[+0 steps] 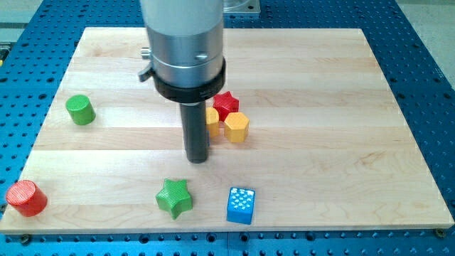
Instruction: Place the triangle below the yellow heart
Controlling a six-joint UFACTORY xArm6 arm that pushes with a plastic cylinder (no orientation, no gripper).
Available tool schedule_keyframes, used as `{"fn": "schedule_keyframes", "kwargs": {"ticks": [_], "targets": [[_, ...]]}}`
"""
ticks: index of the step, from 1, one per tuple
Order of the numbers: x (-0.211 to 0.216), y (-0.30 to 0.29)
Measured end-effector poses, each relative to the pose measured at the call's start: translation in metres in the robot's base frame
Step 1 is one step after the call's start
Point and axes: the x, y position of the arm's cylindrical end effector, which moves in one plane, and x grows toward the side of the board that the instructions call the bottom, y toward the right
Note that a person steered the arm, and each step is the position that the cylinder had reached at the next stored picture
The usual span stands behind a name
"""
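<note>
While my tip (197,160) rests on the wooden worktop (320,156) just left of the central cluster, no triangle shows anywhere in view; it may be hidden behind the rod, and I cannot tell. There are no fingers on this rig, only the rod, so nothing is held. Touching the rod's right side is a yellow block (212,121), mostly covered, possibly the yellow heart, though its shape cannot be made out. Beside it sit a yellow hexagon (237,127) and, just above, a red star (226,104), all three packed together. Well apart lie a green cylinder (80,109) at the view's left, a red cylinder (26,198) at the bottom left, a green star (175,197) and a blue cube (241,205) near the bottom.

The risk, as I judge it: any push to the view's right would shove the hidden yellow block into the hexagon and star, scattering the reference. Sweeping downward could catch the green star instead.
</note>
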Motion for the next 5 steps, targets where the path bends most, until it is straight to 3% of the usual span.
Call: {"fn": "schedule_keyframes", "kwargs": {"ticks": [2, 5], "targets": [[-0.002, -0.050], [-0.033, -0.035]]}}
